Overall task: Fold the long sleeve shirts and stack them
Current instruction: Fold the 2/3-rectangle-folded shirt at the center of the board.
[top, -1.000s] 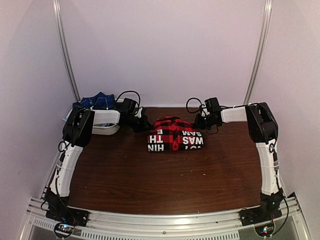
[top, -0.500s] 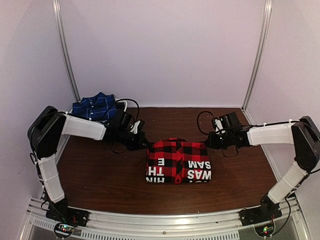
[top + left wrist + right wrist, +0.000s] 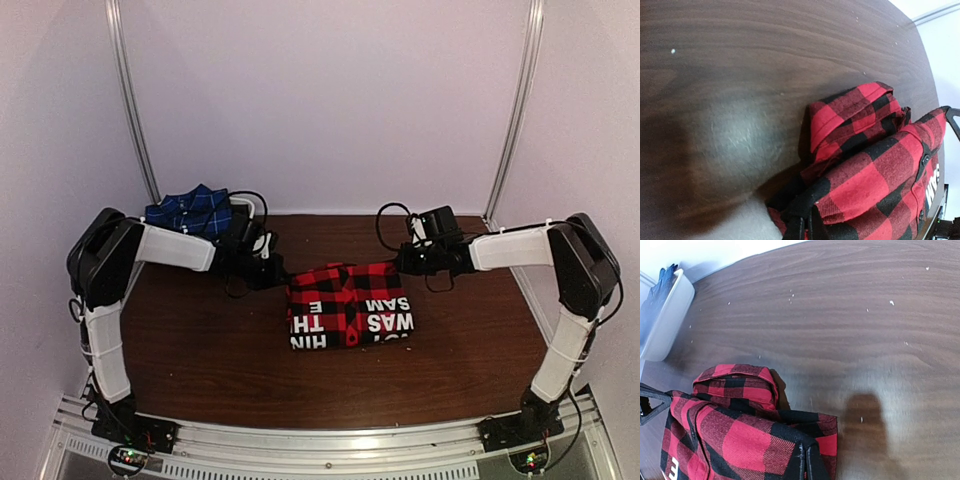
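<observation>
at the middle of the dark wooden desk (image 3: 220, 350) lies the red-and-black shirt (image 3: 350, 305), folded into a compact block. its white block letters run along the near edge and read upside down from the top camera. its collar (image 3: 850, 115) forms a small raised hump at the far edge, lying on the wood.

the left tool (image 3: 283, 282) is at the shirt's far left corner, and the right tool (image 3: 398, 264) is at its far right corner. both arms reach inward from the sides. each wrist camera shows its own dark fingers pressed together, with a fold of checked cloth pinched between them at that corner, low over the desk.

the navy blue shirt (image 3: 190, 212) sits bunched at the back left, behind the left arm and well apart from the red one. it rests in a white bin (image 3: 667, 310), and some blue cloth pokes over the bin's rim. pale specks dot the wood.
</observation>
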